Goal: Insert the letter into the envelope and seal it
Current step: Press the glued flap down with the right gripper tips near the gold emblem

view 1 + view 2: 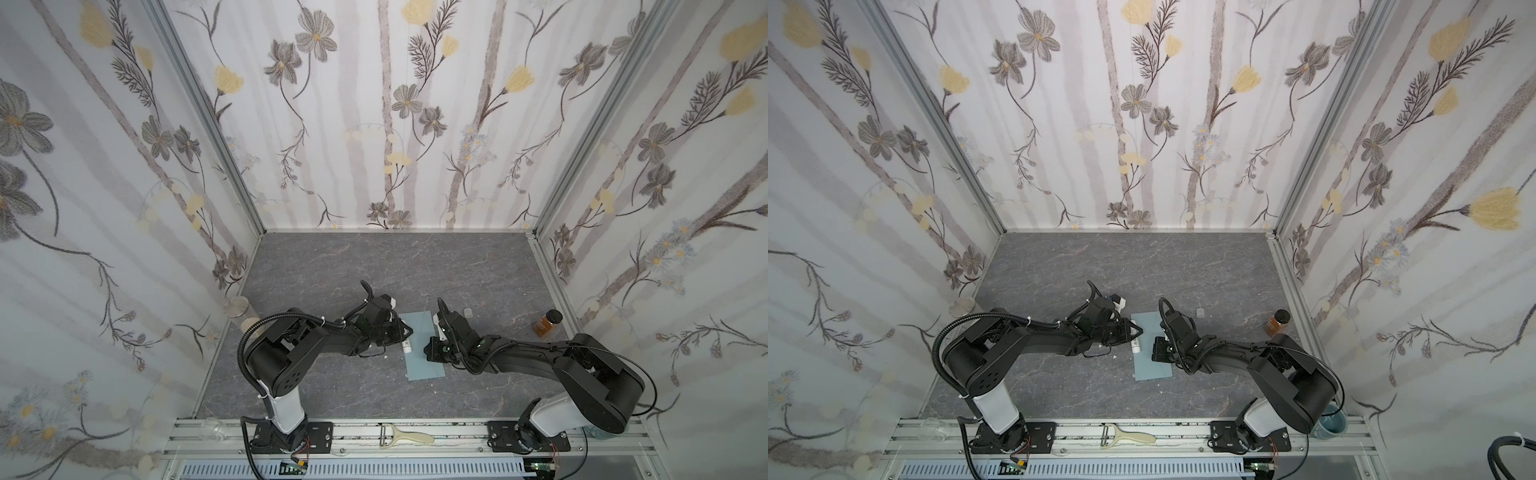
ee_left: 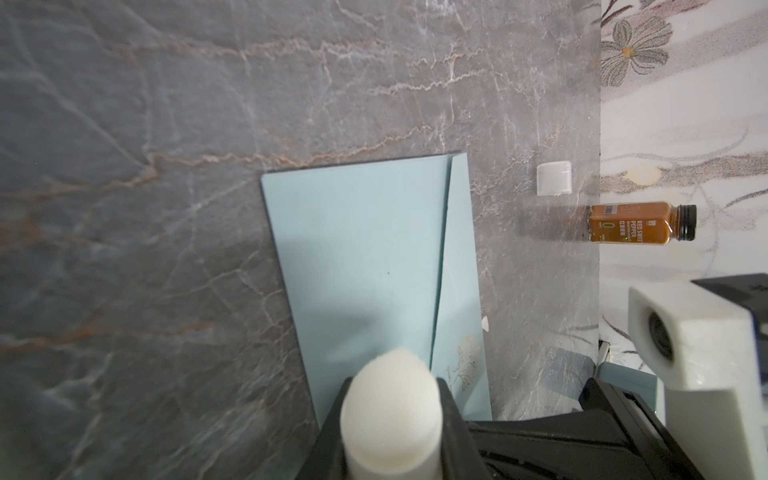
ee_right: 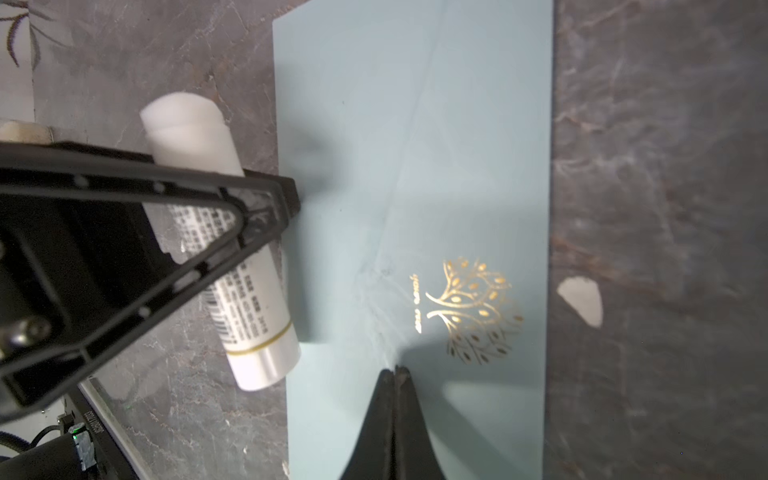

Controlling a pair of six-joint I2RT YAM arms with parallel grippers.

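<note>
On the grey table (image 1: 374, 270), in the lower middle of both top views, the envelope (image 1: 420, 328) lies flat with its flap folded over; the letter is not in sight, presumably inside. The right gripper (image 3: 395, 374), jaws closed on nothing, presses its tips on the flap by the gold emblem (image 3: 469, 307), while the left gripper (image 1: 405, 332) clamps the uncapped glue stick (image 3: 257, 328) just beside the envelope's edge. Should those tips lift or skid before the glue takes, the flap may spring open, and the bare glue could smear the table.
</note>
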